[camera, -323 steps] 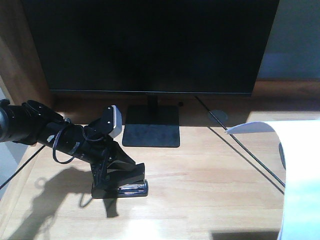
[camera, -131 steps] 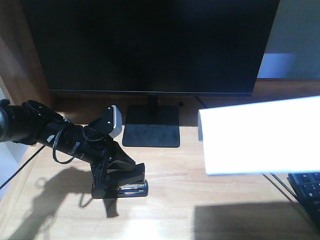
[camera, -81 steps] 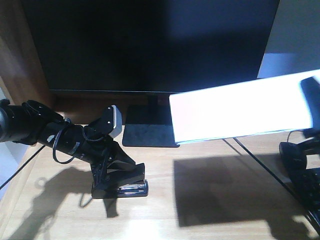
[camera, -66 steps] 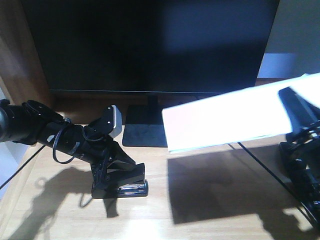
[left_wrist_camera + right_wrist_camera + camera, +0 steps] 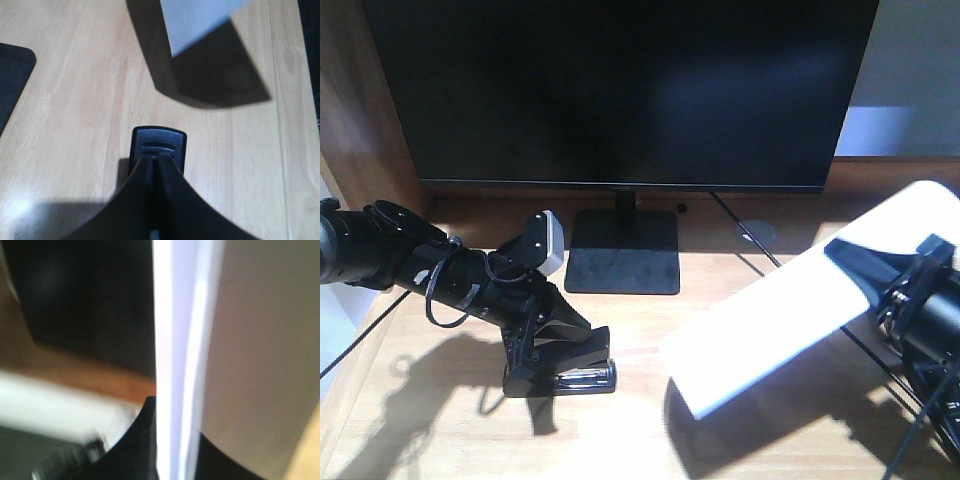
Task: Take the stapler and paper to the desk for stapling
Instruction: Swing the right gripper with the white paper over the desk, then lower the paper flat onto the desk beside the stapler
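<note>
The desk (image 5: 640, 440) is cut off at its near edge; low on it at the left sits the stapler (image 5: 582, 377), mostly hidden by the left gripper (image 5: 570, 350), whose jaws are pinched narrow over it. The left wrist view shows the stapler's ribbed black end (image 5: 159, 142) past the closed fingers (image 5: 145, 185). To the right, the paper (image 5: 770, 340) slants down toward the wood above its own shadow, its upper end clamped in the right gripper (image 5: 855, 262); the lower jaw is hidden under the sheet, and the arm runs out of frame. The right wrist view is blurred, the sheet edge-on (image 5: 175, 340) between two black fingers (image 5: 142, 440). Farther back stand the monitor base (image 5: 623, 265) and the dark monitor (image 5: 620, 90), its top cut off.
</note>
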Robot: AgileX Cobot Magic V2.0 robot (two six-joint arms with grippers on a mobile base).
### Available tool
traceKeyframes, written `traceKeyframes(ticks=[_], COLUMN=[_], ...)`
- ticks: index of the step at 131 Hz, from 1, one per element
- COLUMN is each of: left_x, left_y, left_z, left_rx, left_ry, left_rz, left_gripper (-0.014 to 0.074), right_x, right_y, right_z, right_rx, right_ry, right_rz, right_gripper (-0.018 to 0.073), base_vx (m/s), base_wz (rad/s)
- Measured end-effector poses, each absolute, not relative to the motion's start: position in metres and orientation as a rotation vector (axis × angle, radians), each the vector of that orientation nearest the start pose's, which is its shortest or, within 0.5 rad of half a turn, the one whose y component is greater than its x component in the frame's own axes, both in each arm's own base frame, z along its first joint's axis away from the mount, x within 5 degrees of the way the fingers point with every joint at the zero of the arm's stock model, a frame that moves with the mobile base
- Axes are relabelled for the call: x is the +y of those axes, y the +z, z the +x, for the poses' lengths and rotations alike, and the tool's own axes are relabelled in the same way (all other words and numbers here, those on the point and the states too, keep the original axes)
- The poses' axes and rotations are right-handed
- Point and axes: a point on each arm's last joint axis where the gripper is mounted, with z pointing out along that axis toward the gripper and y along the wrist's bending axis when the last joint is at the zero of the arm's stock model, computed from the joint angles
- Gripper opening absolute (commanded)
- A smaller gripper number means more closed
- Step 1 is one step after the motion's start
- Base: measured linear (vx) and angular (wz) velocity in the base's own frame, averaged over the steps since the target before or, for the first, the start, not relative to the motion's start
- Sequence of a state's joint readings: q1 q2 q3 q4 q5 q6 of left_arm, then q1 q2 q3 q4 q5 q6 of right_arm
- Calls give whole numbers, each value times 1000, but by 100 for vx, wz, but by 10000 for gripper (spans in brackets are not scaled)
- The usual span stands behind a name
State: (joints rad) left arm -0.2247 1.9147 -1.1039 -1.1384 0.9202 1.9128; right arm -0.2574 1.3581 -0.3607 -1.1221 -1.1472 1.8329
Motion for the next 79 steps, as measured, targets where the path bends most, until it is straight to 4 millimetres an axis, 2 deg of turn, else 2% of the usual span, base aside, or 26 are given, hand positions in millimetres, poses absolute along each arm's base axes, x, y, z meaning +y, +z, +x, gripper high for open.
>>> traceKeyframes(ticks=[19, 52, 64, 79], left_x=[-143, -143, -143, -143], left_y=[167, 167, 167, 167], left_z=[332, 332, 332, 332], left_rx=[1879, 1879, 1879, 1879], left_ry=[-799, -799, -799, -799], left_rz=[1529, 1529, 1529, 1529], left_gripper=[-6, -6, -6, -6], right_x=[24, 24, 37, 64], right_y=[215, 217, 217, 217], right_z=[225, 234, 232, 225], right_rx=[2073, 2189, 2219, 2258], right_ry=[1436, 1417, 1441, 1501], right_rz=[244, 122, 48, -99], right_gripper=[-3, -3, -3, -3], base_vx=[0, 0, 0, 0], base_wz=[0, 0, 0, 0])
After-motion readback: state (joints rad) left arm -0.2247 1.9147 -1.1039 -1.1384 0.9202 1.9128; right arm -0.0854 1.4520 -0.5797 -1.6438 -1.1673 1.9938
